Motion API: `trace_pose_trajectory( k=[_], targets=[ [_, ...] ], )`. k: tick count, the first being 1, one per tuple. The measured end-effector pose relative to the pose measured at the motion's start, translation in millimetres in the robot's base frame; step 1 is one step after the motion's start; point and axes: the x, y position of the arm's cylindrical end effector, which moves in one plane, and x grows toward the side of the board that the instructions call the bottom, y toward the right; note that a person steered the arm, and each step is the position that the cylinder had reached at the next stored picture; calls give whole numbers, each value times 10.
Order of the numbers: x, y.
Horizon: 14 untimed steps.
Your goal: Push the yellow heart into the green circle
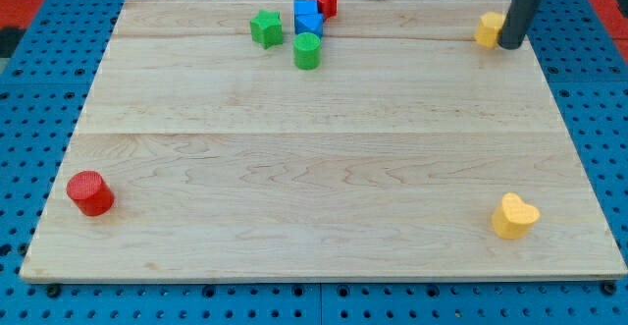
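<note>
My tip sits at the table's top right, touching a yellow block just to its left (shape unclear). There are no fingers, only a rod. The yellow heart lies well below the tip, near the bottom right corner. The green circle stands far left of the tip, beside a blue block, green star and red block. A red cylinder sits at lower left
</note>
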Motion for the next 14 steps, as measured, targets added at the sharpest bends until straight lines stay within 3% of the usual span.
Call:
trace_pose_trajectory(
  k=[1, 2, 4, 5, 6, 7, 8, 9, 11, 12, 13, 14],
  targets=[
    [-364, -231],
    [-222, -65],
    [890, 561],
    [1198, 889],
    [1820, 891],
    [2783, 858],
    [3026, 386],
    [2987, -399],
    [2185, -2042],
    [1852, -2364],
    [2017, -2091],
    [1591, -2186]
  ],
)
